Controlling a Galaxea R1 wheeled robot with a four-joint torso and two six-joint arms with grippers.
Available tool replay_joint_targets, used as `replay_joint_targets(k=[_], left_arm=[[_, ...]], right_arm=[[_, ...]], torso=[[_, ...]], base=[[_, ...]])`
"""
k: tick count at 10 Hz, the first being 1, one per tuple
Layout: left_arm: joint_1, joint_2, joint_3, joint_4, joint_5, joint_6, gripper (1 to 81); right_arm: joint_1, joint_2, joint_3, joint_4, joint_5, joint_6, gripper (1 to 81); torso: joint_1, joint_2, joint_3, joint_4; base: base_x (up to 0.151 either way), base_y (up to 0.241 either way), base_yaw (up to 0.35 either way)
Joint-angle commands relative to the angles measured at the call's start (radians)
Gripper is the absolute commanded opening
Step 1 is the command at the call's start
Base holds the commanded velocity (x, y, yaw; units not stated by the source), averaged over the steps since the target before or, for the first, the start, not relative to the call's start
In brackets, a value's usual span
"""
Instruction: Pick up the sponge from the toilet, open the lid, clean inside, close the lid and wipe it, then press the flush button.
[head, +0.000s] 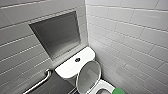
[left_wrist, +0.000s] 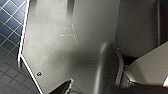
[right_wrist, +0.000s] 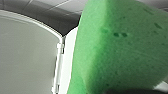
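The white toilet (head: 103, 87) stands in the tiled corner, its lid (head: 88, 76) raised upright against the tank with the greyish inner face outward. The round dark flush button (head: 77, 60) sits in the middle of the tank top (head: 71, 67). The green sponge (head: 118, 91) hangs at the bowl's right side. Close to the right wrist camera, the sponge (right_wrist: 120, 50) is large, with my right gripper shut on it beside the raised lid (right_wrist: 27, 55). One toothed fingertip (left_wrist: 67, 86) of my open left gripper shows before a grey panel (left_wrist: 62, 42), holding nothing.
A recessed steel niche (head: 56, 33) is set in the tiled wall above the tank. A metal grab bar (head: 40, 82) runs along the wall left of the toilet. Blue floor tiles (left_wrist: 10, 37) lie beside the grey panel. The tiled right wall (head: 135, 37) stands close to the bowl.
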Motion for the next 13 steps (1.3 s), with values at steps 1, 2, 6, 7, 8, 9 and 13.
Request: replay_joint_targets(k=[1, 2, 6, 7, 8, 9, 13], left_arm=[[0.002, -0.003, -0.005, 0.001, 0.077, 0.008, 81.1], [0.002, -0.006, -0.005, 0.001, 0.078, 0.006, 81.1], [0.002, -0.007, -0.005, -0.002, 0.078, 0.006, 81.1], [0.002, -0.009, -0.005, -0.005, 0.080, 0.006, 81.1], [0.002, -0.012, -0.005, -0.008, 0.080, 0.006, 81.1], [0.004, -0.016, -0.005, -0.010, 0.081, 0.005, 81.1], [0.010, -0.022, -0.005, -0.011, 0.084, 0.002, 81.1]], right_arm=[[0.166, 0.159, -0.216, -0.056, -0.187, -0.008, 1.0], [0.198, 0.194, -0.258, -0.056, -0.201, -0.008, 1.0], [0.329, 0.266, -0.296, -0.055, -0.263, -0.006, 1.0], [0.344, 0.303, -0.343, -0.056, -0.271, -0.008, 1.0], [0.355, 0.338, -0.402, -0.056, -0.273, -0.008, 1.0], [0.353, 0.375, -0.458, -0.051, -0.273, -0.006, 1.0], [0.314, 0.496, -0.695, -0.047, -0.230, 0.008, 1.0]], torso=[[0.000, 0.000, 0.000, 0.000], [0.000, 0.000, 0.000, 0.000], [0.000, 0.000, 0.000, 0.000], [0.000, 0.000, 0.000, 0.000], [0.000, 0.000, 0.000, 0.000], [0.000, 0.000, 0.000, 0.000], [0.000, 0.000, 0.000, 0.000]], base=[[0.000, 0.000, 0.000], [0.000, 0.000, 0.000], [0.000, 0.000, 0.000], [0.000, 0.000, 0.000], [0.000, 0.000, 0.000], [0.000, 0.000, 0.000], [0.000, 0.000, 0.000]])
